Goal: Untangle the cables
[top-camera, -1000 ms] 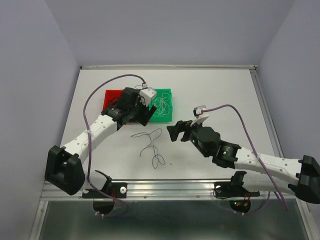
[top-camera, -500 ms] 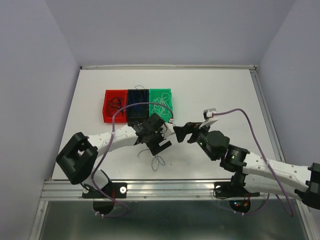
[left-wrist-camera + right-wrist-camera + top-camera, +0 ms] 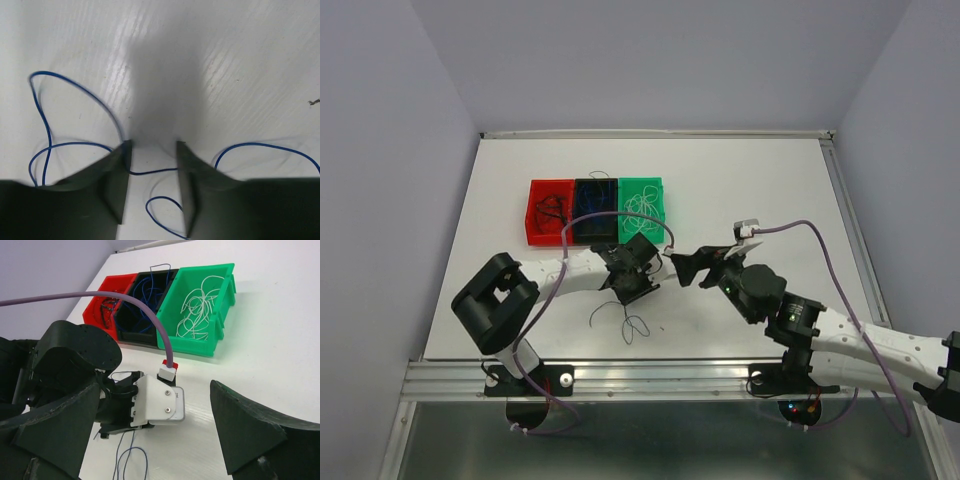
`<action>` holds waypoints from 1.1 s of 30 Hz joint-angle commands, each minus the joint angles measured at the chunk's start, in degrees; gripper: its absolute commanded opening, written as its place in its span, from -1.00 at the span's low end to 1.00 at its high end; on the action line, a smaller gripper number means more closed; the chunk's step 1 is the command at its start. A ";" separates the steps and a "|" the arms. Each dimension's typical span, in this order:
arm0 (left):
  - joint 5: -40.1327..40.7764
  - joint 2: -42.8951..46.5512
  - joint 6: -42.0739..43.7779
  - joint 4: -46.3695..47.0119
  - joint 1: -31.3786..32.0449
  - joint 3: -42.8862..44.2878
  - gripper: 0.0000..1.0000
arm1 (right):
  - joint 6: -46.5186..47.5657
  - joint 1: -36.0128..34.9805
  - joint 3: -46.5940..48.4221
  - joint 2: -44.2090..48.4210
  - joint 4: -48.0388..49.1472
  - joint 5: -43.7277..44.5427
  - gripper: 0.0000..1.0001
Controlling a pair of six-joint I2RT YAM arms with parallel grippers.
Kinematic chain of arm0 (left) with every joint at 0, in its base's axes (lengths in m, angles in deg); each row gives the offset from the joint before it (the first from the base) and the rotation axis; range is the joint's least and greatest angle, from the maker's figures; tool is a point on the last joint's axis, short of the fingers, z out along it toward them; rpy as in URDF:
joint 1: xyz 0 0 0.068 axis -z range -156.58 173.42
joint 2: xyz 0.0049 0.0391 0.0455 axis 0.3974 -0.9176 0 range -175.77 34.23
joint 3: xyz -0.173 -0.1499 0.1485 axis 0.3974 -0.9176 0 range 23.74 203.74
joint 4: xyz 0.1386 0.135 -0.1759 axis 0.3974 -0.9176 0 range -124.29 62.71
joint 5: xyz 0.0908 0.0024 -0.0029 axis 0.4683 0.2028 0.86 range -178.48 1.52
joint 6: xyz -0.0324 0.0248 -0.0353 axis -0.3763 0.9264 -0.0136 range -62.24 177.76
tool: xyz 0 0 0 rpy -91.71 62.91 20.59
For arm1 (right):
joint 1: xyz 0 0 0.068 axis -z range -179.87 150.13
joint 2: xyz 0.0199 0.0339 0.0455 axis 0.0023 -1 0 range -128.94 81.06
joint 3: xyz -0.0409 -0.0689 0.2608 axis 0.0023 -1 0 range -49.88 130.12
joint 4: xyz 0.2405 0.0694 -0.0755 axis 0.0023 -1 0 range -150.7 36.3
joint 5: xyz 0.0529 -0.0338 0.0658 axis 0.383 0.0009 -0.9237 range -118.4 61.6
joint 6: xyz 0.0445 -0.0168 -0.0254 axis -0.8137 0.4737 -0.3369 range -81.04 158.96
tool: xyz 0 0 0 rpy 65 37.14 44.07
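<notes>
A thin dark blue cable lies in loose loops on the white table. My left gripper is lowered onto it. In the left wrist view the two dark fingers stand a little apart with the tips on the table, and a stretch of the blue cable runs across the gap between them. My right gripper hovers just right of the left one, wide open and holding nothing. In the right wrist view its gripper frames the left wrist camera housing and blue cable loops below it.
Three bins stand in a row at the back left: red with dark wires, black with blue wires, green with white wires. A purple arm cable arcs over them. The table's metal front edge lies near.
My left arm has swung from over the bins down to the blue cable on the table, and its jaws have narrowed around it. The right gripper has shifted slightly to the right.
</notes>
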 commanded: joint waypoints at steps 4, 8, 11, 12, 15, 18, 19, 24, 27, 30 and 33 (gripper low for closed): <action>3.41 1.80 0.38 -0.38 -0.25 1.93 -1.00 | -0.40 -0.41 -1.47 1.98 1.61 0.92 0.91; 3.41 4.97 0.21 -1.69 -2.53 4.99 -1.00 | -0.31 -0.32 -1.74 2.33 1.69 1.09 0.90; 2.71 7.96 0.64 -3.97 -6.92 11.39 -1.00 | -0.22 -0.41 -1.74 2.59 1.69 1.27 0.90; 2.36 8.57 0.82 -4.59 -8.59 12.90 -1.00 | -0.14 -0.41 -1.82 2.68 1.69 1.27 0.90; 0.26 10.42 2.14 -7.31 -14.30 19.56 -1.00 | -0.14 -0.41 -2.00 2.77 1.78 1.36 0.90; 0.51 10.51 3.28 -10.04 -18.09 25.82 -1.00 | -0.05 -0.41 -2.00 2.86 1.87 1.45 0.90; 0.77 10.51 3.63 -11.18 -18.88 27.23 -1.00 | -0.05 -0.41 -2.00 2.77 1.96 1.53 0.90; 1.30 7.79 4.25 -14.08 -22.83 38.81 -1.00 | -0.13 -0.41 -2.00 2.68 2.13 1.71 0.89; -0.54 4.90 4.78 -16.72 -24.77 45.05 -1.00 | -0.05 -0.41 -2.00 2.68 2.22 1.80 0.89; -0.80 2.08 4.69 -17.43 -25.91 48.58 -1.00 | -0.05 -0.41 -2.17 2.77 2.22 1.80 0.89; -1.77 -0.38 4.69 -17.25 -27.76 50.61 -1.00 | 0.13 -0.49 -2.44 3.38 2.31 1.62 0.89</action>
